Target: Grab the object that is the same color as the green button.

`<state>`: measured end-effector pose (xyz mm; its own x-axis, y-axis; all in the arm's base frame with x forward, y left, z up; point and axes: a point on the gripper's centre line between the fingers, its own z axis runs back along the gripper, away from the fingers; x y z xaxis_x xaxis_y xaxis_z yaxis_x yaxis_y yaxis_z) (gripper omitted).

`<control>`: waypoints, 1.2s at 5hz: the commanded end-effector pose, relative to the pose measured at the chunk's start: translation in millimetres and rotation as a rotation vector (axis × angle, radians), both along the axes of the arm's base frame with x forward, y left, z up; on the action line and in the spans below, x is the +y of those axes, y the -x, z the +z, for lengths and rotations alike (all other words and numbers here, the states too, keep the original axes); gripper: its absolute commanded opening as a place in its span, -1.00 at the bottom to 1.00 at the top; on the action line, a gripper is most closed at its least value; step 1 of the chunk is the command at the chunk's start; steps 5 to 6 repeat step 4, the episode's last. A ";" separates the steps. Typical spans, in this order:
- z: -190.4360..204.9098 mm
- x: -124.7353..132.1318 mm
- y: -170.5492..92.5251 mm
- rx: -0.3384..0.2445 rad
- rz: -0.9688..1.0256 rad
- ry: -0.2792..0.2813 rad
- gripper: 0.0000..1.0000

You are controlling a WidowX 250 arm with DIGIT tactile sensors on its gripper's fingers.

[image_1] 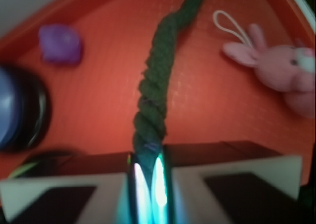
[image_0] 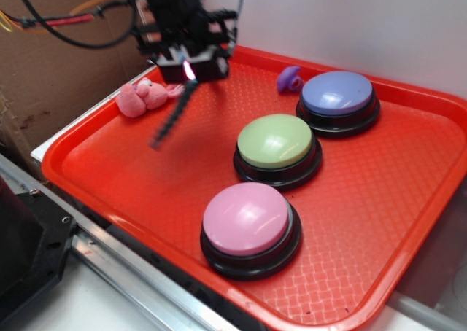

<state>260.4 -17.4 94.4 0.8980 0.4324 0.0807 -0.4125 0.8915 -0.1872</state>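
Dangling green cord (image_0: 171, 119), gripper (image_1: 147, 177) clamped (wrist view)

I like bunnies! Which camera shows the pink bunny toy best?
The wrist view: the pink bunny toy is big there, showing ears, face and white loop. In the exterior view it is only a small pink lump at the red tray's far edge.

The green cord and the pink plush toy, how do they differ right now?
The green cord is long, thin and twisted; the pink plush toy is short, rounded and soft, with a white loop visible in the wrist view. The cord is clamped at one end between the gripper's fingers and hangs down from them, while the toy lies untouched at the red tray's far-left edge. The cord is dark green, the toy pale pink. Both are over the same tray.
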 end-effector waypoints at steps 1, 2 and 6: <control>97.1 11.8 -3.7 -0.051 -0.112 0.018 -1.00; 113.5 14.5 4.2 -0.102 -0.102 0.022 -1.00; 107.7 19.5 3.9 -0.064 -0.063 0.026 -1.00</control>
